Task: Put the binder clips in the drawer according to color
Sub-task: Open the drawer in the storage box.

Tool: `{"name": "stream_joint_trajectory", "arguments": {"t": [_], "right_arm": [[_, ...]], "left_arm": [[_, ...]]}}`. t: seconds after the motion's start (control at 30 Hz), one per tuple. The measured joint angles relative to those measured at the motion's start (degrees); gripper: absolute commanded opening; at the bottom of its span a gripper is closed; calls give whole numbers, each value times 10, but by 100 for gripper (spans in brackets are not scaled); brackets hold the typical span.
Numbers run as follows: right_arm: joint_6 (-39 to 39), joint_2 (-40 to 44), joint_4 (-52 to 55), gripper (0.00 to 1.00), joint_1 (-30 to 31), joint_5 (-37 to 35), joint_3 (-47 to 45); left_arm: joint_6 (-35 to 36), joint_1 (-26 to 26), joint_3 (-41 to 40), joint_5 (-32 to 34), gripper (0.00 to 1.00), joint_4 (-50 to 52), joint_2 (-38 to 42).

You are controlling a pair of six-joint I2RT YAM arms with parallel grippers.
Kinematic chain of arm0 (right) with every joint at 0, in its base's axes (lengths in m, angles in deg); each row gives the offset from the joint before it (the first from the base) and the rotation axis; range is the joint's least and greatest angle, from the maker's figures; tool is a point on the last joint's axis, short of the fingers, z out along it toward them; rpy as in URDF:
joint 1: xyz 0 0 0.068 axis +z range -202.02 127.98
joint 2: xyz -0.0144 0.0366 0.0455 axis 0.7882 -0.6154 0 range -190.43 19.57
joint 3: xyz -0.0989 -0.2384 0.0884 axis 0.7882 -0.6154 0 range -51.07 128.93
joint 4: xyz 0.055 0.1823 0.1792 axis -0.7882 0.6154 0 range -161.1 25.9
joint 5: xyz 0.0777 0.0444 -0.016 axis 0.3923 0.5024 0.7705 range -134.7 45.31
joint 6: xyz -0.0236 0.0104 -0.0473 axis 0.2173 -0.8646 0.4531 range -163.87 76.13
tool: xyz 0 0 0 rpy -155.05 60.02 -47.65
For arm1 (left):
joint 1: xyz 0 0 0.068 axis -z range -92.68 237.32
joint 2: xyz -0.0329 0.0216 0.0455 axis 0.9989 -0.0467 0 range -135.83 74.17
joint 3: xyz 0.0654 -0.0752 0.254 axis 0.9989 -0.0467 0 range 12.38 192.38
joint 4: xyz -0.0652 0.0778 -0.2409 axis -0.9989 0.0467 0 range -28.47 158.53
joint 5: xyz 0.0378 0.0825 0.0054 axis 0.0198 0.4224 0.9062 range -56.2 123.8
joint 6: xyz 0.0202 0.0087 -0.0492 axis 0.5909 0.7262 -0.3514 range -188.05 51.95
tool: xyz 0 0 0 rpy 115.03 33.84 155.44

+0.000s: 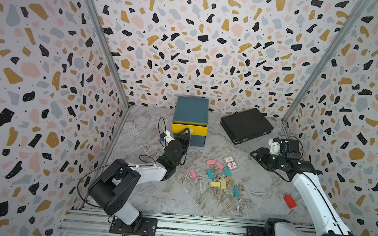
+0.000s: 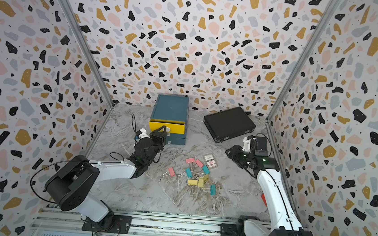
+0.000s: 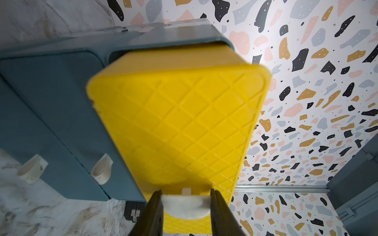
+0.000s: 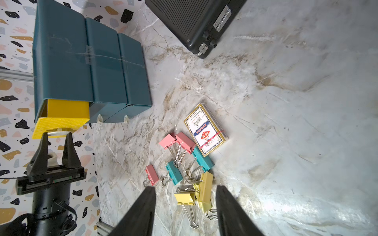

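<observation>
My left gripper (image 3: 186,197) pinches the white pull tab (image 3: 185,206) on the yellow top drawer (image 3: 180,114) of the teal chest (image 1: 191,110). My right gripper (image 4: 185,187), jaws wide and empty, hangs near the pastel binder clips (image 1: 215,184), five o'clock from the chest.

My left arm (image 1: 149,173) and right arm (image 1: 309,194) wear white shells over black joints, thin black cables (image 1: 78,184) looping alongside, and my left pincer (image 3: 185,192) and right pincer (image 4: 186,188) have black, tapering wedge fingers (image 4: 141,214).
</observation>
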Motion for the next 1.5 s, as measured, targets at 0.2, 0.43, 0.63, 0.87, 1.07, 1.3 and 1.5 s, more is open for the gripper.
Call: {"name": "stream_joint_trajectory", "arguments": {"t": [0.2, 0.43, 0.63, 0.87, 1.07, 1.3, 1.5], "right_arm": [[0, 0, 2, 52, 12, -11, -3], [4, -2, 15, 51, 32, -27, -3], [13, -4, 30, 50, 50, -43, -3], [17, -4, 52, 49, 75, -64, -3], [17, -4, 68, 48, 96, -85, -3], [12, 2, 86, 47, 126, -113, -24], [7, 5, 108, 47, 153, -136, -33]], "left_arm": [[0, 15, -33, 13, 18, 9, 35], [0, 39, -66, 29, 16, 25, 80], [-2, 56, -94, 41, 14, 45, 117], [-3, 75, -112, 52, 14, 78, 162], [-3, 89, -127, 56, 14, 108, 198], [-10, 101, -143, 64, 15, 118, 210], [-12, 102, -143, 65, 38, 120, 210]]}}
